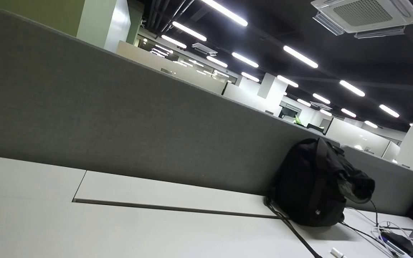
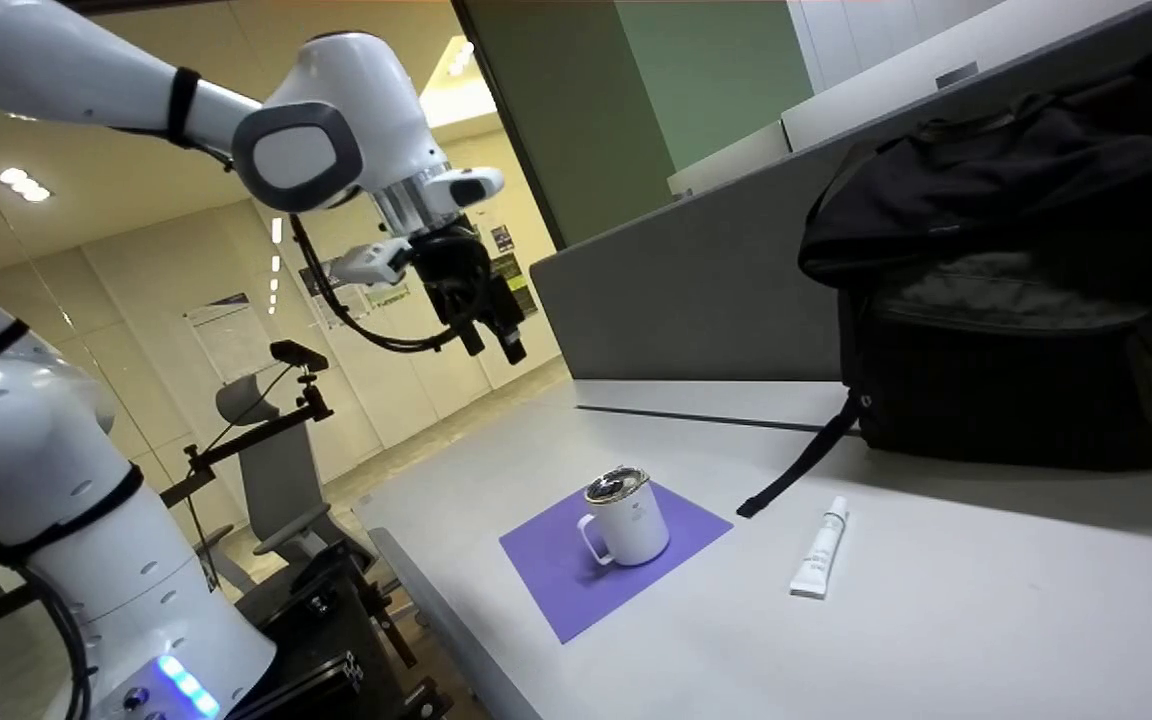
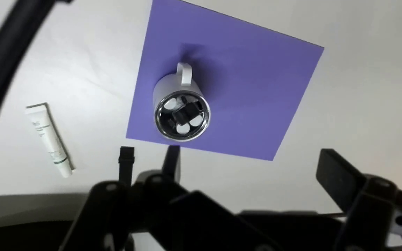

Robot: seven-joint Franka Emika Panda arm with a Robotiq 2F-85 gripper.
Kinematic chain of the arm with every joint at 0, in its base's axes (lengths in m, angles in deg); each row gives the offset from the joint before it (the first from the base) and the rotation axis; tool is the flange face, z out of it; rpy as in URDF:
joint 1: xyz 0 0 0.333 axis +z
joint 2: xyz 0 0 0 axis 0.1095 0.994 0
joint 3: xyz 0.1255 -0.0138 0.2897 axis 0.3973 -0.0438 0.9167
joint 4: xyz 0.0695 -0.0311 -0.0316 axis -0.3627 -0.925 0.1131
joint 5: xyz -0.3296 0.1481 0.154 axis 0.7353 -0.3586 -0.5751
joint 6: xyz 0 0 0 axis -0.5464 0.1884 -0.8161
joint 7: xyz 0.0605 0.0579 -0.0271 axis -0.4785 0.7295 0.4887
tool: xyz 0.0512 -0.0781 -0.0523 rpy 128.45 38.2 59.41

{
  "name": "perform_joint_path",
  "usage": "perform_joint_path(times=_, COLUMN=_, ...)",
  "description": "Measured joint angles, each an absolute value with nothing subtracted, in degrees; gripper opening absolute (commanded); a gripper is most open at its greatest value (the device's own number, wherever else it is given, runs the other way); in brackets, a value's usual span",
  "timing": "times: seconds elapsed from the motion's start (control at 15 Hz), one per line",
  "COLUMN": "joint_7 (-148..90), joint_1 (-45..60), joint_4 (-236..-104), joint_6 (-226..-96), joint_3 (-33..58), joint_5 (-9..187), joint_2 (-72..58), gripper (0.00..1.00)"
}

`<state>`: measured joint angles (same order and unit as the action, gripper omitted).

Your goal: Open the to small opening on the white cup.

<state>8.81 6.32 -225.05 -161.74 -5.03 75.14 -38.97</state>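
Note:
A white cup [image 2: 639,532] with a handle stands upright on a purple sheet [image 2: 558,585]. In the wrist view the cup [image 3: 164,85] is left of the middle, on the purple sheet [image 3: 257,87]. Its clear lid [image 3: 169,122] has a shiny rim, and a dark slider tab [image 3: 188,112] lies across it. Whether the small opening is covered is hard to tell. My gripper [image 2: 495,348] is high above the table, up and to the left of the cup in an exterior view. In the wrist view the gripper [image 3: 250,150] has its fingers wide apart, with nothing between them.
A white tube [image 2: 820,550] lies on the table [image 2: 936,640] near the cup; it also shows in the wrist view [image 3: 49,137]. A black backpack [image 2: 1016,380] stands against the grey partition [image 2: 716,300], its strap [image 2: 801,465] trailing onto the table. Cables [image 1: 382,229] lie past the backpack.

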Motion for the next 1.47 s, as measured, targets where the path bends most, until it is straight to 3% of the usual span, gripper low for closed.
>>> perform_joint_path(times=0.33, joint_7=14.22, joint_1=5.34, joint_4=-218.90, joint_6=-165.70, joint_3=-0.53, joint_5=77.01, joint_2=-25.17, gripper=1.00)
perform_joint_path(times=0.67, joint_7=11.33, joint_1=2.40, joint_4=-215.52, joint_6=-173.42, joint_3=3.60, joint_5=90.81, joint_2=-16.38, gripper=1.00)
perform_joint_path(times=1.33, joint_7=5.90, joint_1=1.76, joint_4=-213.73, joint_6=-171.22, joint_3=3.62, joint_5=98.59, joint_2=-14.23, gripper=1.00)
perform_joint_path(times=1.4, joint_7=5.90, joint_1=1.76, joint_4=-213.73, joint_6=-171.19, joint_3=3.62, joint_5=98.60, joint_2=-14.23, gripper=0.75)
perform_joint_path(times=1.47, joint_7=5.98, joint_1=1.43, joint_4=-213.75, joint_6=-171.19, joint_3=4.00, joint_5=98.59, joint_2=-14.23, gripper=0.73)
